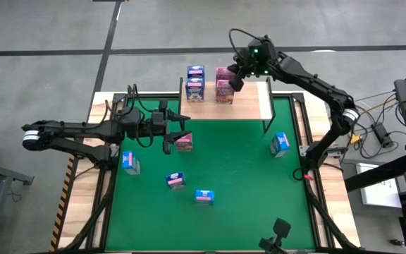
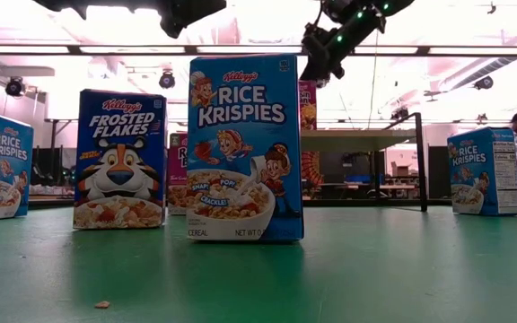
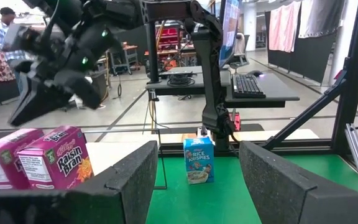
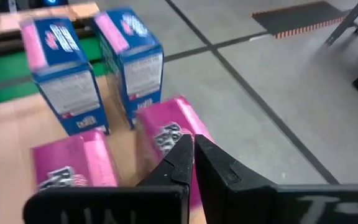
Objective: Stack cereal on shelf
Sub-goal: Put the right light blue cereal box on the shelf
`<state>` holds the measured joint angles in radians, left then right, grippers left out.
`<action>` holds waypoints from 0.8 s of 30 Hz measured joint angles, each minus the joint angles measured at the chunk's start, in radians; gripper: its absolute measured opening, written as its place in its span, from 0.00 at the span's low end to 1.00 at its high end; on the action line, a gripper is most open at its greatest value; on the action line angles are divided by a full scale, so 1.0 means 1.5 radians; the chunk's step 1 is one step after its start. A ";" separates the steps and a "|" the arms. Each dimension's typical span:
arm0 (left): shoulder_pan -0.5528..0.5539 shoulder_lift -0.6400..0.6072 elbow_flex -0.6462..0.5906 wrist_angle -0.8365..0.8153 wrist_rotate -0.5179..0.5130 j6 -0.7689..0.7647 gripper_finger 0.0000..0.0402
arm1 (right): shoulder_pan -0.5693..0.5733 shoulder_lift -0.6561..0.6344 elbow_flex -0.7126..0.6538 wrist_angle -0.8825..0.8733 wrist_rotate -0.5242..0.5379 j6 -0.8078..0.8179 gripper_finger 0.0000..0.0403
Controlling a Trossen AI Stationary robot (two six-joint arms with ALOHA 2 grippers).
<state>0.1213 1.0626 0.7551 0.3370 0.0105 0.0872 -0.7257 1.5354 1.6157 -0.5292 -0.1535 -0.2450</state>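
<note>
We find the shelf [image 1: 254,106] at the far edge of the green desk [image 1: 245,190], carrying four cereal boxes: two dark blue boxes [image 1: 195,82] side by side with two pink boxes [image 1: 224,85]. The right gripper [image 1: 235,79] hovers just above the pink pair, its jaws closed on nothing. The left gripper [image 1: 178,134] stands over the desk's left half beside a pink box [image 1: 184,142], jaws open and empty. Four more boxes stand loose on the desk: a light blue box [image 1: 280,144] near the right edge, another [image 1: 130,163] at left, a dark blue Frosted Flakes box [image 1: 176,180] and a Rice Krispies box [image 1: 204,197] toward the front.
</note>
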 joint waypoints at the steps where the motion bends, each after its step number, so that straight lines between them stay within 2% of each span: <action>1: 0.000 0.000 0.000 0.000 0.000 0.000 0.52 | 0.003 -0.009 0.000 -0.002 -0.001 0.003 0.02; 6: 0.000 0.000 0.000 -0.001 0.000 -0.007 0.52 | 0.042 -0.047 -0.001 -0.064 -0.007 0.007 0.02; 12: -0.003 0.000 -0.003 -0.002 0.000 -0.037 0.52 | 0.137 -0.102 -0.055 -0.103 -0.008 0.012 0.02; 18: -0.031 0.000 -0.010 -0.002 0.000 -0.056 0.52 | 0.221 -0.190 -0.172 -0.073 -0.007 0.043 0.02; 24: -0.075 0.000 -0.011 0.002 0.000 -0.060 0.52 | 0.287 -0.286 -0.337 0.054 -0.008 0.104 0.02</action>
<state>0.0088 1.0622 0.7391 0.3398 0.0110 -0.0029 -0.2952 1.1065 1.1099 -0.4489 -0.1652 -0.0889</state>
